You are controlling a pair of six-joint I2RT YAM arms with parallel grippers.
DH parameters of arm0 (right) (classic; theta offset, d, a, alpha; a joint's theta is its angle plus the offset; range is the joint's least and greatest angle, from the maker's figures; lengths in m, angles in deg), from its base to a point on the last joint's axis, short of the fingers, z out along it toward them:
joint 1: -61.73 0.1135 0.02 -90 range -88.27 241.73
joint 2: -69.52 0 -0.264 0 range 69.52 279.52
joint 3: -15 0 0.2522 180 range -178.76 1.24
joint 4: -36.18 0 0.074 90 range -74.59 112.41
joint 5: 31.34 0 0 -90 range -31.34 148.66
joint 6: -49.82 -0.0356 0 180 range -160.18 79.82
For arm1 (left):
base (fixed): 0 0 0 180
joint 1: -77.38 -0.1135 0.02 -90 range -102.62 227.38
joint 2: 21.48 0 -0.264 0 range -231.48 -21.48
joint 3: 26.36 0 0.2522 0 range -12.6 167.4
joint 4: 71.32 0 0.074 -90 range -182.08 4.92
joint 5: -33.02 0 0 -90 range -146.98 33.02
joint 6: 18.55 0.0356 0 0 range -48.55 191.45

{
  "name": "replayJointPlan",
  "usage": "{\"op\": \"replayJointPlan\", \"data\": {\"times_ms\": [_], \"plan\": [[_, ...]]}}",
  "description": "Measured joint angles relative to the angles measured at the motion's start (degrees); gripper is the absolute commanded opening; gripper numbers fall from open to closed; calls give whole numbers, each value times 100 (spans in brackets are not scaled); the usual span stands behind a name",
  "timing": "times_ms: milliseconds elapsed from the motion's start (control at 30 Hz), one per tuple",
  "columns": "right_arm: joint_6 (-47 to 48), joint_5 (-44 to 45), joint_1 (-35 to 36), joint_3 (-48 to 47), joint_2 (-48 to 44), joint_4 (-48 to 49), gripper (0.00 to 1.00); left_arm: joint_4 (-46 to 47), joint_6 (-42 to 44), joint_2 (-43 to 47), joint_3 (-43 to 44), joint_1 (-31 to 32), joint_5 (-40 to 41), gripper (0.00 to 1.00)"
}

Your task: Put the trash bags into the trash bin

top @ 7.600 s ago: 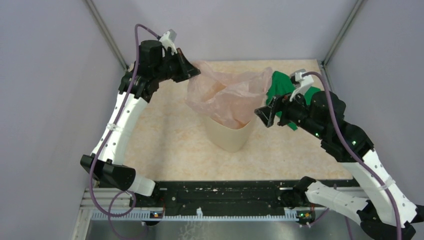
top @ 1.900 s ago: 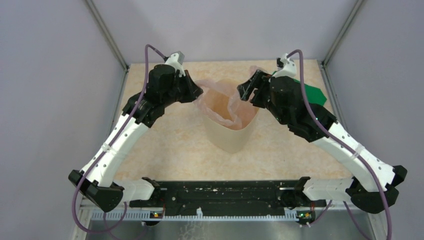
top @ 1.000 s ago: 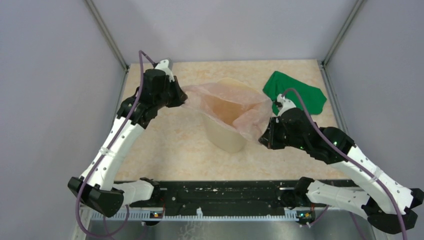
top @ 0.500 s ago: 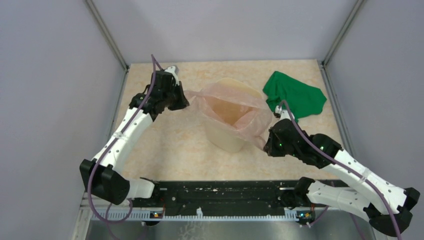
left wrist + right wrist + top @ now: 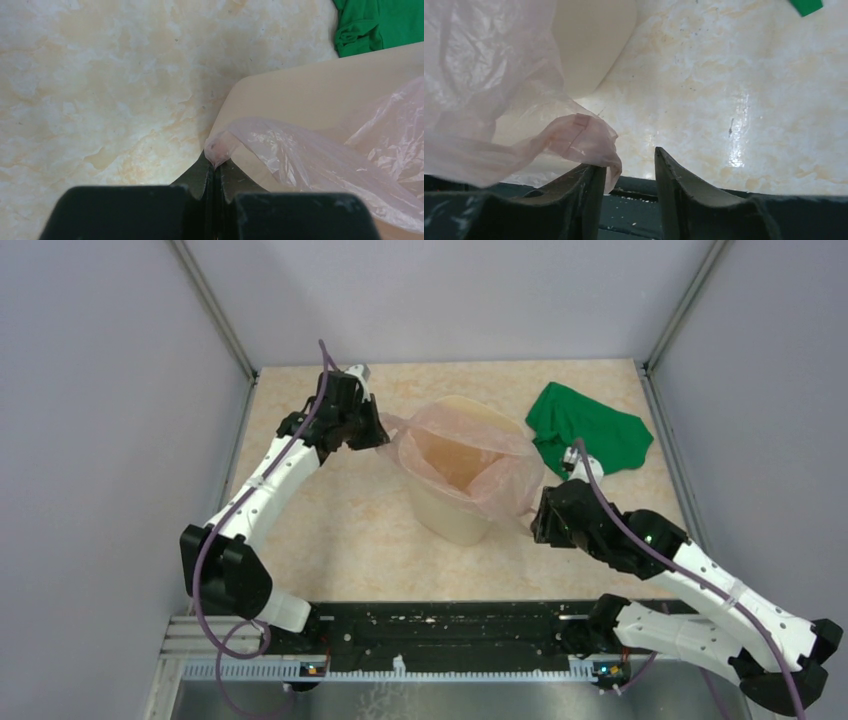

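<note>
Trash bag [image 5: 468, 452] film sits mostly down inside the trash bin [image 5: 452, 518], its mouth spread over the rim, so your task looks close to finished. Nearest you, at the bin's near-right corner, the right pincer [image 5: 626, 161] stands partly open with a clear gap between its jaws and clamps nothing. A loose flap of pink film only drapes against the inner face of one finger [image 5: 586, 182], and beside it the bag hangs outside the bin wall. The bag lies farther out and to the left of that pincer, touching it. Across the bin, at the far-left corner, the left pincer [image 5: 216, 167] is pressed fully together on a small pinch of the bag's edge, drawn just past the rim above the desk [image 5: 340, 530]. The stretched line of the bag therefore runs diagonally over the bin mouth, near-right to far-left, and only your left arm has hold of it. I judge the next move turns on that far-left corner, which lies outside the rim. Farther back on the right, a green cloth [image 5: 590, 430] lies apart from the bin.
</note>
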Motion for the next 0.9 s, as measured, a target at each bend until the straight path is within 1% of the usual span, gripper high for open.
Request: {"op": "replayJointPlan", "data": {"times_ms": [33, 100, 333, 367, 467, 533, 700, 767, 867, 900], "plan": [[-2, 20, 0, -11, -39, -26, 57, 17, 0, -15, 11, 0, -22, 1], [33, 61, 0, -109, -144, -151, 65, 48, 0, -35, 33, -2, -61, 1], [245, 216, 0, -1005, -393, -455, 82, 138, 2, -37, 66, -4, -114, 2], [326, 258, 0, -1154, -411, -470, 83, 149, 2, -39, 66, -4, -125, 2], [667, 319, 0, -1582, -354, -487, 84, 164, 2, -39, 66, -4, -144, 2], [964, 345, 0, -1961, -157, -466, 86, 168, 2, -39, 66, -4, -149, 2], [1993, 343, 0, -3064, 791, -72, 86, 170, 2, -39, 68, -4, -188, 2], [2415, 247, 0, -3440, 1182, 105, 83, 170, 2, -39, 68, -4, -188, 2], [3064, -44, 0, -4050, 1871, 343, 75, 173, 2, -39, 68, -4, -212, 2], [3228, -111, 0, -4203, 2057, 372, 74, 175, 2, -39, 68, -4, -221, 2]]}}
